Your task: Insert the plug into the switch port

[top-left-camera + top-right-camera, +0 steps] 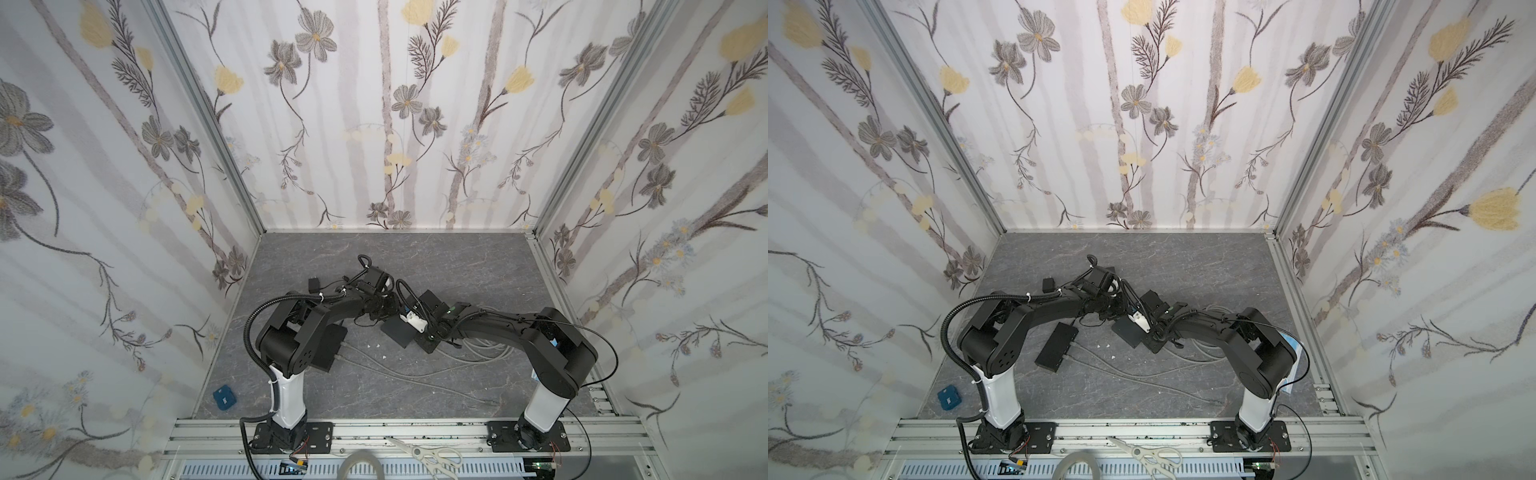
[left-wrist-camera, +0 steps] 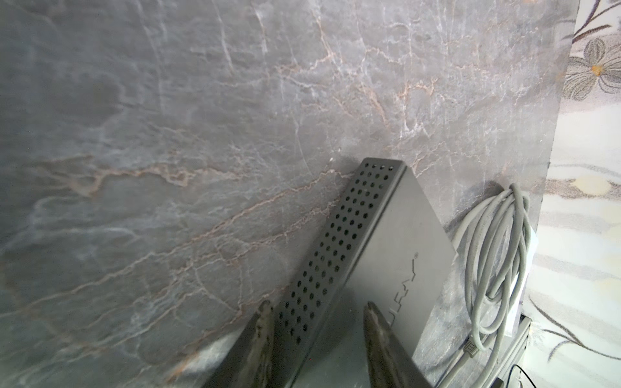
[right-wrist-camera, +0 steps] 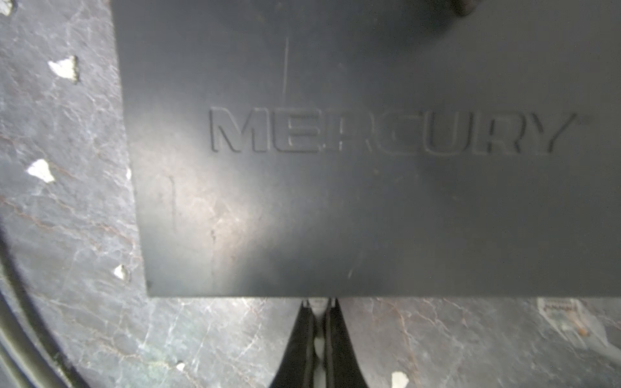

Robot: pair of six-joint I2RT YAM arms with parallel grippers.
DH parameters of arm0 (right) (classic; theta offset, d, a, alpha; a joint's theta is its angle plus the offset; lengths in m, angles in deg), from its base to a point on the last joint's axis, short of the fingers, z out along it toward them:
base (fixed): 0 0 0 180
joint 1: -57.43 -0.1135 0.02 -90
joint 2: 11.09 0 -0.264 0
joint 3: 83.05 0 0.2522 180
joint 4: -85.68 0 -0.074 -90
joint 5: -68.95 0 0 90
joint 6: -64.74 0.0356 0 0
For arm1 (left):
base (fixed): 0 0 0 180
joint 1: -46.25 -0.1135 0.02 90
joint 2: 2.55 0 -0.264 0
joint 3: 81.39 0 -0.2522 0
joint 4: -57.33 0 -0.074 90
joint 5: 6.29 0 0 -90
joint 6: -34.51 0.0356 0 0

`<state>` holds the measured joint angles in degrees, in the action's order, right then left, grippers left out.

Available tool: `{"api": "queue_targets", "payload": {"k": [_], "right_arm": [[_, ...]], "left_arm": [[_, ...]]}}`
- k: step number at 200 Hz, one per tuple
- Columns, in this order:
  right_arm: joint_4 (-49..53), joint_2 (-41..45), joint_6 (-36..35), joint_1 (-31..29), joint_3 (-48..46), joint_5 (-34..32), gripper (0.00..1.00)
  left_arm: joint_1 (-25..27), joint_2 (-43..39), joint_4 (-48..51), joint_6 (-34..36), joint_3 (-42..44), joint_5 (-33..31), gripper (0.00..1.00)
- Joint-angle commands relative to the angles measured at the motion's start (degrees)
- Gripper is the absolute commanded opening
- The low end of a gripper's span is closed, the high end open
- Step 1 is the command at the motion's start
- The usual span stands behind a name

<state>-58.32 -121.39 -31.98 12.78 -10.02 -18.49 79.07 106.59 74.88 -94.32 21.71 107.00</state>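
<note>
The task looks to be in its last part, but I cannot say it is finished. The right gripper [image 3: 319, 307] is closed tight on the plug [image 3: 317, 303], a small clear piece. Only its tip shows between the fingertips. This tip is right at the front edge of the switch [image 3: 369, 201], a flat black box with a name pressed into its top. The ports are on the face under this edge, and the right wrist view does not show them. So I cannot tell if the plug is at the mouth of a port, half inside, or fully in.

The left gripper [image 2: 319, 312] stands about half wide, with its fingers [image 2: 265, 322] on both sides of one end of the switch. One finger is beside the wall with the many holes, and one is over the top face. It seems to grip the box and hold it against sliding on the table [image 2: 168, 134]. In a top view the two arms meet over the switch [image 1: 399, 334] near the middle of the table. Taking the plug and bringing it to the switch are therefore done.

In my judgement, what is left is to push the plug straight in until it sits, then to open the right gripper, and last to free the switch. A grey cable [image 2: 497, 242] lies coiled just beside the switch. A second plug [image 3: 561, 310] lies loose on the table, apart from both grippers.
</note>
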Motion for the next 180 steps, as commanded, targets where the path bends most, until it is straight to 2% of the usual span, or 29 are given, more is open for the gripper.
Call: {"api": "queue_targets", "payload": {"k": [1,52,90,136,180], "right_arm": [[-50.03,-0.42,-0.91,0.65,3.75,2.79,0.00],[-47.31,-0.54,-0.87,1.11,5.10,2.75,0.00],[-46.81,1.91,-0.32,1.07,-0.90,1.21,0.00],[-39.05,-0.35,0.65,1.05,-1.05,0.82,0.00],[-27.52,-5.78,1.05,0.96,4.97,-0.64,0.00]], "left_arm": [[1.49,-0.72,0.64,-2.66,0.38,16.94,0.44],[1.56,-0.97,0.43,-2.49,0.78,16.79,0.44],[-0.24,1.57,2.68,-0.87,-3.50,17.18,0.44],[-3.79,3.00,7.71,2.38,-9.23,16.97,0.44],[-5.22,3.79,11.51,5.75,-9.86,14.71,0.44]]}}
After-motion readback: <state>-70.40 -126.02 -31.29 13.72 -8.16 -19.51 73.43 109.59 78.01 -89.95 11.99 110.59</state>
